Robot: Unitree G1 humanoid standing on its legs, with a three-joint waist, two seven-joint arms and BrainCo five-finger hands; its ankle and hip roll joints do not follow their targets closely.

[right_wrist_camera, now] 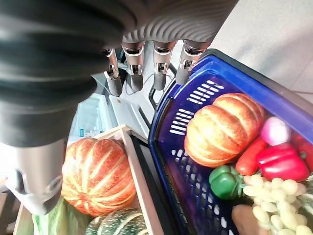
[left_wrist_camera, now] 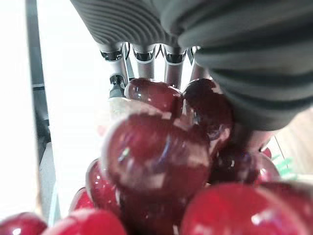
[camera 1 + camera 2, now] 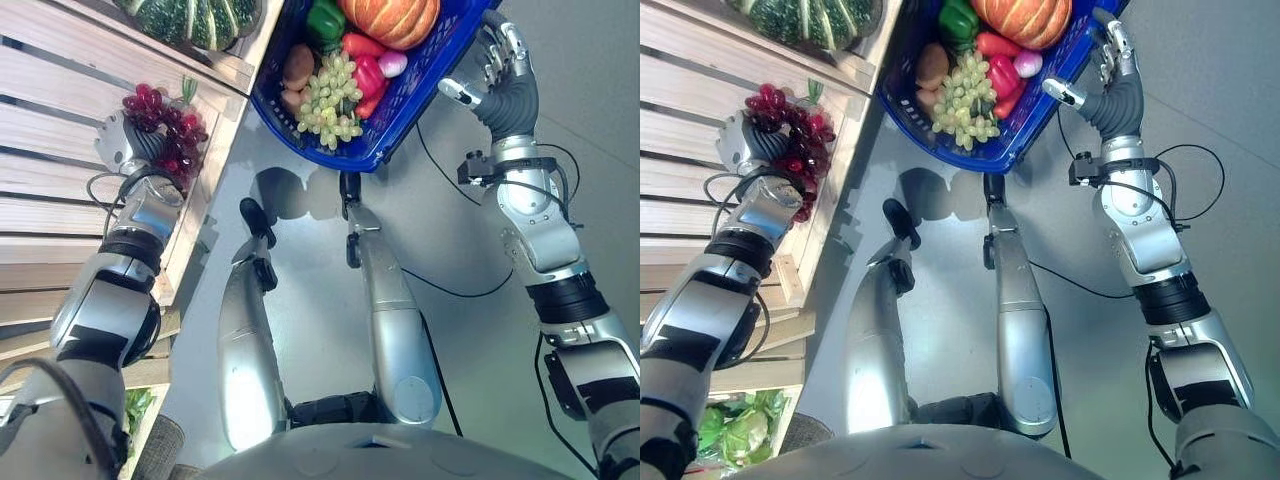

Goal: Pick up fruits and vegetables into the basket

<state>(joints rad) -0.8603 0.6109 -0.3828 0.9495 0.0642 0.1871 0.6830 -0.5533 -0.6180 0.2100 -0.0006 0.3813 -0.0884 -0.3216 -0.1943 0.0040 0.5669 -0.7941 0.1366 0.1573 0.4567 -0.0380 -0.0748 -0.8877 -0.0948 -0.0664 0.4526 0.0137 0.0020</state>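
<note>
My left hand [image 3: 122,148] is shut on a bunch of red grapes [image 3: 165,125] over the edge of the wooden shelf [image 3: 60,110]. In the left wrist view the red grapes [image 2: 156,161] sit right against its curled fingers [image 2: 142,58]. My right hand [image 3: 505,80] is open beside the right side of the blue basket [image 3: 395,135]. Inside the basket lie an orange pumpkin [image 1: 222,129], a green pepper [image 1: 226,182], a red pepper [image 1: 281,161], green grapes [image 3: 330,100] and a brown tuber [image 3: 297,66].
Slatted wooden crates take up the left side. One holds a dark green striped squash [image 3: 190,15] and an orange striped pumpkin [image 1: 98,176]. Leafy greens [image 3: 735,430] lie in a lower crate. Grey floor [image 3: 460,240] stretches to the right.
</note>
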